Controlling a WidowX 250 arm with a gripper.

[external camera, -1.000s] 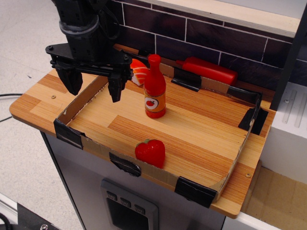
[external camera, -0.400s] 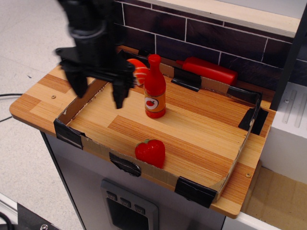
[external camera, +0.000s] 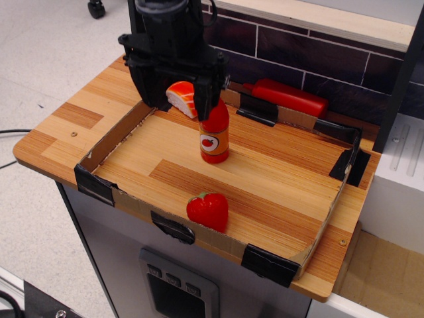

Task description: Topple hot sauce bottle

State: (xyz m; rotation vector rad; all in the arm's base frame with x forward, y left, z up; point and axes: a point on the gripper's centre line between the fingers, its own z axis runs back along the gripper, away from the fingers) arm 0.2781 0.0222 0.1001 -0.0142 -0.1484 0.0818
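the glossy red hot sauce bottle point(external camera: 214, 136) is seen upright in the cardboard tray point(external camera: 106, 149) on the wooden counter point(external camera: 59, 126), its neck hidden by the spread end effector point(external camera: 177, 99); a strawberry toy point(external camera: 207, 211) lies nearby.

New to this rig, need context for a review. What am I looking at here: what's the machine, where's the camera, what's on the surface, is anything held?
One fixed camera looks down from the front at a wooden counter carrying a shallow cardboard tray with taped corners. The black machine at the top is a robot arm ending in a two-fingered claw, open, holding nothing. One finger hides the top of the upright hot sauce bottle; contact is unclear. Also there: a red strawberry toy near the front edge, an orange-and-white toy by the claw, and a plain dark-red bottle lying against the brick wall.
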